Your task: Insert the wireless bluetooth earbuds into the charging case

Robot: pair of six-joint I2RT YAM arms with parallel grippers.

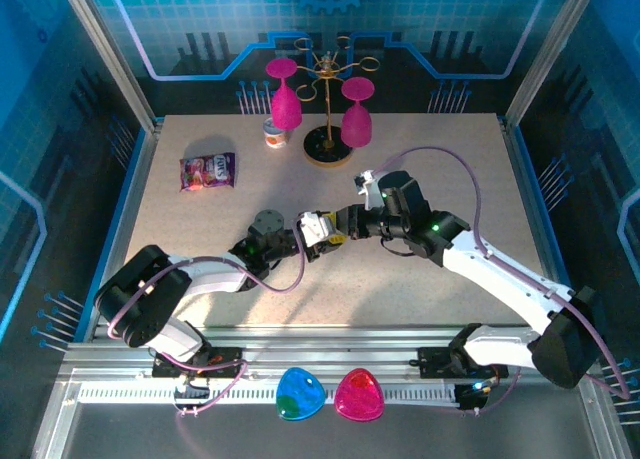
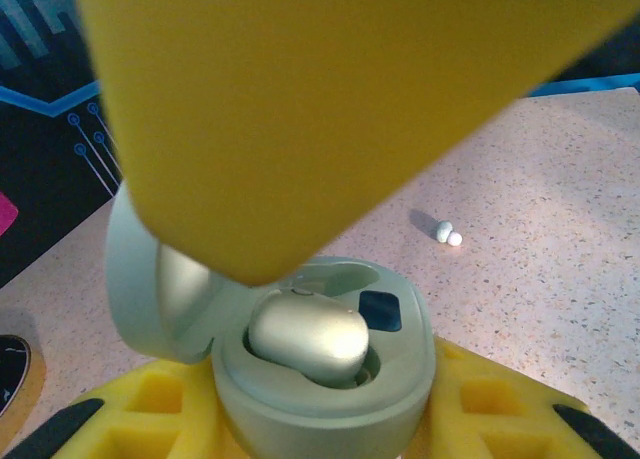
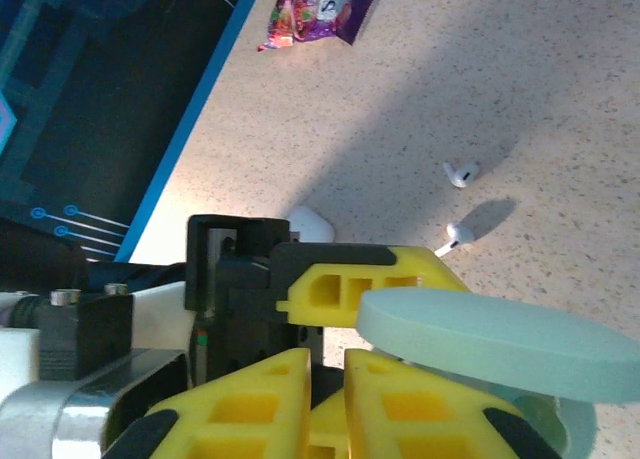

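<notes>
my left gripper (image 2: 322,424) is clamped on the mint charging case (image 2: 400,364), its lid (image 2: 150,279) swung open toward 9 o'clock and one earbud (image 2: 305,339) sitting in a well. my right gripper (image 3: 328,371) hangs directly over that opening, blocking it, fingers drawn to a thin slit; i cannot tell whether they pinch anything. two loose earbuds (image 3: 458,237) lie on the table (image 3: 520,79) at 1 o'clock from it, with a white case (image 3: 310,222) at 12, the candy packet (image 3: 320,9) farther out, and the goblet stand (image 1: 330,144) nearer than the packet.
</notes>
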